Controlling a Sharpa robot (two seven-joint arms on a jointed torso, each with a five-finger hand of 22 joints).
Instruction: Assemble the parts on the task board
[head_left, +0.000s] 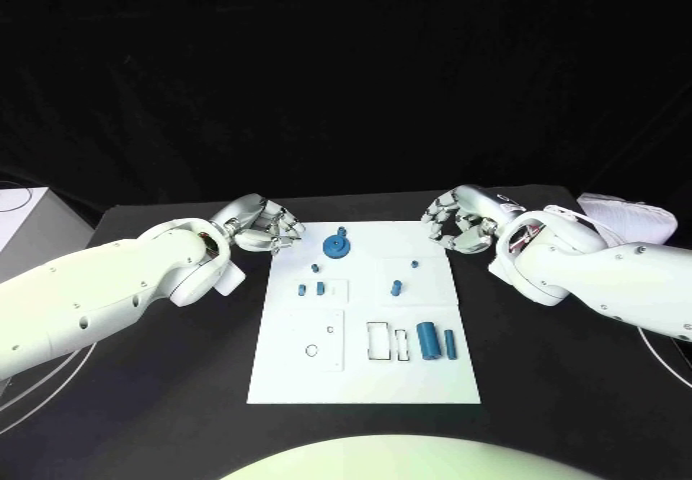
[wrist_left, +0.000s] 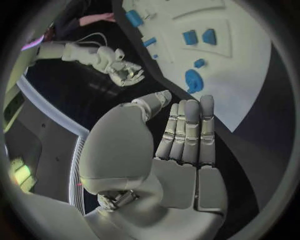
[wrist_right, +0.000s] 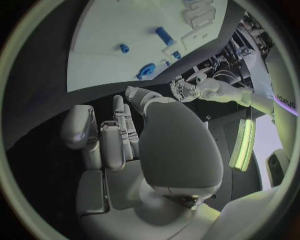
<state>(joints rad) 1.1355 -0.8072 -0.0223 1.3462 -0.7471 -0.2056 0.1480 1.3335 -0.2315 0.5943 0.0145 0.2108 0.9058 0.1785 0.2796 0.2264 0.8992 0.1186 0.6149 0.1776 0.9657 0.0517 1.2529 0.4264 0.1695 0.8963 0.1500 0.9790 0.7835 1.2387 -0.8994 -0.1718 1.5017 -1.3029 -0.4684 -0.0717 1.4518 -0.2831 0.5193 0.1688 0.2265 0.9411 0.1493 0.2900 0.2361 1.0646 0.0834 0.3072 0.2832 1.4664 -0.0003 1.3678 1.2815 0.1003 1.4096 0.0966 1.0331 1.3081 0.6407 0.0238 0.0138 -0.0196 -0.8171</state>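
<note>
Nearest the head camera is the front edge of the task board (head_left: 361, 385), bare white there, lying flat mid-table so both arms can reach it. Just above that strip sit the rectangular slots, with a fat blue cylinder (head_left: 428, 339) and a thinner blue bar (head_left: 450, 344) beside them, loose on the surface, I'd say waiting to be seated. Mid-board I see small blue pegs (head_left: 310, 289) on the left and another small piece (head_left: 395, 289) on the right; can't tell whether they stand in holes or just rest. At the far edge lies the blue gear-like disc (head_left: 336, 245), close to my left hand.

Left hand (head_left: 264, 226) hovers off the board's far-left corner, holding nothing; in its wrist view the fingers (wrist_left: 187, 132) are straight and side by side, palm flat. Right hand (head_left: 462, 219) mirrors it off the far-right corner, also holding nothing, fingers loosely curled in the head view, two of them clearly bent in its own wrist view too.

My read: both hands are moving near the corners, so the board stays unobstructed for the camera; assembly looks barely begun. The disc seems the easiest first pick for the left.
</note>
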